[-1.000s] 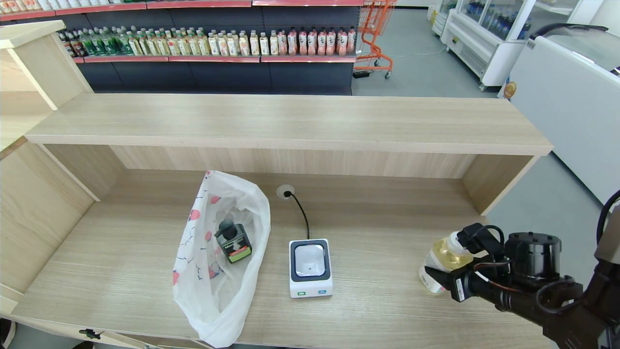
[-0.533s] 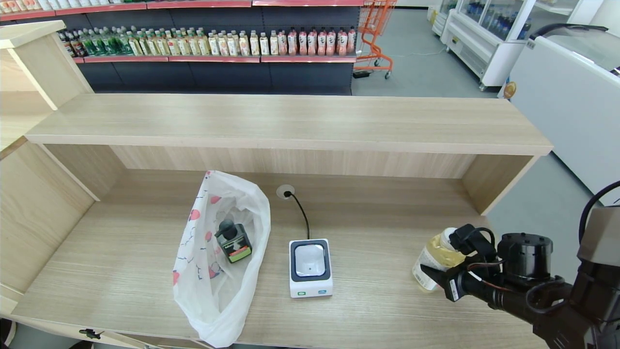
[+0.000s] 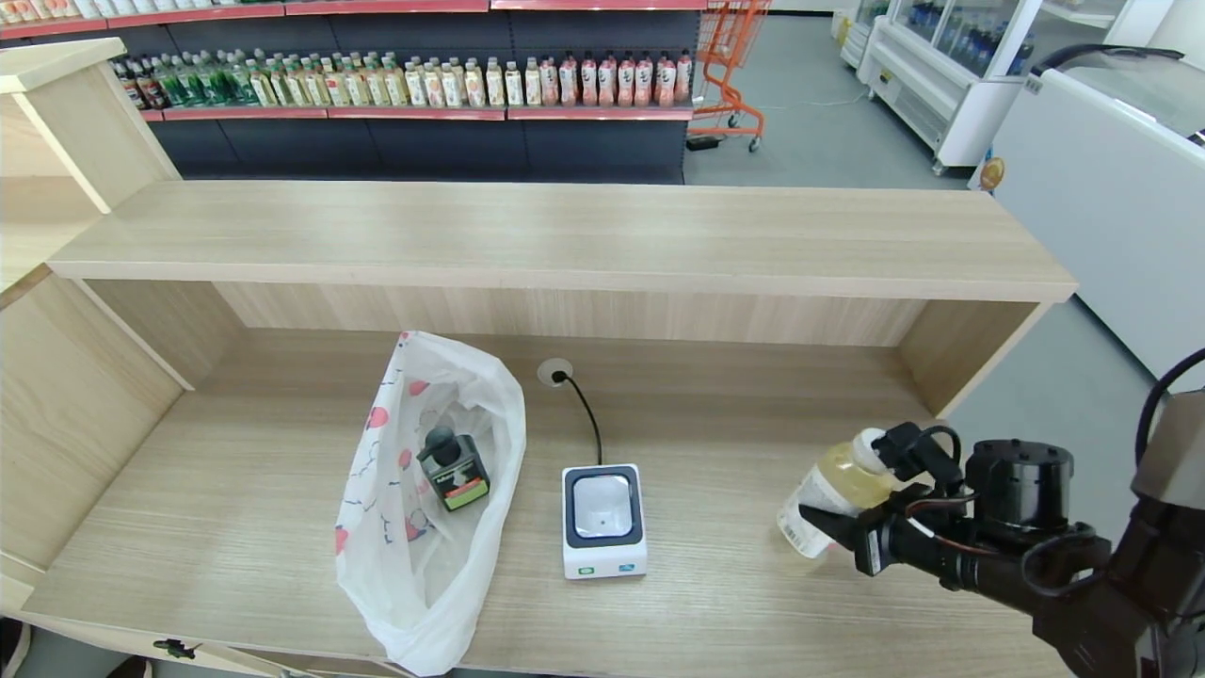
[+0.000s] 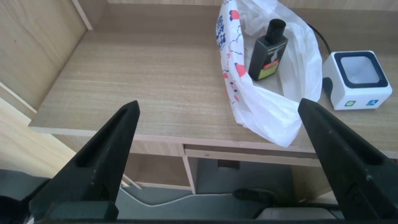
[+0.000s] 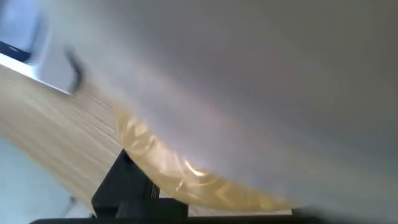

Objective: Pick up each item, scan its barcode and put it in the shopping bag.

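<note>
My right gripper [image 3: 861,490] is shut on a clear bottle of yellow liquid [image 3: 833,490] with a white cap, held tilted just above the counter's right part, to the right of the scanner. Up close in the right wrist view the bottle [image 5: 186,168] shows its yellow contents. The white barcode scanner [image 3: 602,518] sits mid-counter, its cable running back to a grommet. A white shopping bag [image 3: 424,508] with red prints lies open left of the scanner, with a dark bottle [image 3: 454,469] inside. My left gripper [image 4: 217,155] hangs open off the counter's front edge, near the bag [image 4: 267,81].
A raised wooden shelf [image 3: 565,235] runs above the back of the counter [image 3: 235,527], with side walls left and right. Store shelves of drinks, an orange cart [image 3: 734,66] and white freezers [image 3: 1101,188] stand beyond.
My right gripper has carried the bottle leftward toward the scanner, tilting it further. The bag, scanner and dark bottle have not moved.
</note>
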Controlling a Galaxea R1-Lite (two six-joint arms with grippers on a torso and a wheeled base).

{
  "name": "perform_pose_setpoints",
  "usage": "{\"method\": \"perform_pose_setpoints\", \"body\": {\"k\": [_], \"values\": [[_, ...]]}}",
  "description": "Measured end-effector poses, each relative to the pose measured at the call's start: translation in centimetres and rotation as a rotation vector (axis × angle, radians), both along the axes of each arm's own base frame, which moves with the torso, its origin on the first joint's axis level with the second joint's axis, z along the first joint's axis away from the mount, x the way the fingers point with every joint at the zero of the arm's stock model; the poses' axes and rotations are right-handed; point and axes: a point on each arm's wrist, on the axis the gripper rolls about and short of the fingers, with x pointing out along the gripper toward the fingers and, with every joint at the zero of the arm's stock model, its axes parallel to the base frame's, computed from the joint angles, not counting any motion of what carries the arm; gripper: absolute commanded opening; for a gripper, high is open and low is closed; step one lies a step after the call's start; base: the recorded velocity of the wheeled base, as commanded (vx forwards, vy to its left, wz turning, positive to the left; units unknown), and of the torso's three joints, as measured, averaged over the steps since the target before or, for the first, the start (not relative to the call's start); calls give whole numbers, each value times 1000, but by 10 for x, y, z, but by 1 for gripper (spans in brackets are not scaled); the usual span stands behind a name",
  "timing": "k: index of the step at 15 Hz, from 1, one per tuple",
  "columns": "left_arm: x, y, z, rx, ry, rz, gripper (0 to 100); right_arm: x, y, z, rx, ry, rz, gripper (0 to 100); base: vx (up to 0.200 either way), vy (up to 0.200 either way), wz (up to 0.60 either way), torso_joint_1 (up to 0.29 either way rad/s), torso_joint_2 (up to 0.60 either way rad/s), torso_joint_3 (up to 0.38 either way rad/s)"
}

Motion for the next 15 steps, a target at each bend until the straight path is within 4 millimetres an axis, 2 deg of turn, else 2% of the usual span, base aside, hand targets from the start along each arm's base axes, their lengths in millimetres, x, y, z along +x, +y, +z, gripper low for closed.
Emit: {"method": "perform_pose_setpoints", "body": {"k": [3, 6, 10, 15], "values": [[0, 0, 0, 0, 0, 0, 100, -17, -2, 37, 193, 46, 193, 0, 0, 0, 0, 0, 0, 0], [0, 0, 0, 0, 0, 0, 100, -46, 5, 62, 291, 147, 380, 0, 0, 0, 0, 0, 0, 0], [0, 0, 0, 0, 0, 0, 100, -70, 29, 83, 371, 210, 524, 0, 0, 0, 0, 0, 0, 0], [0, 0, 0, 0, 0, 0, 100, -86, 51, 94, 408, 249, 632, 0, 0, 0, 0, 0, 0, 0]]}}
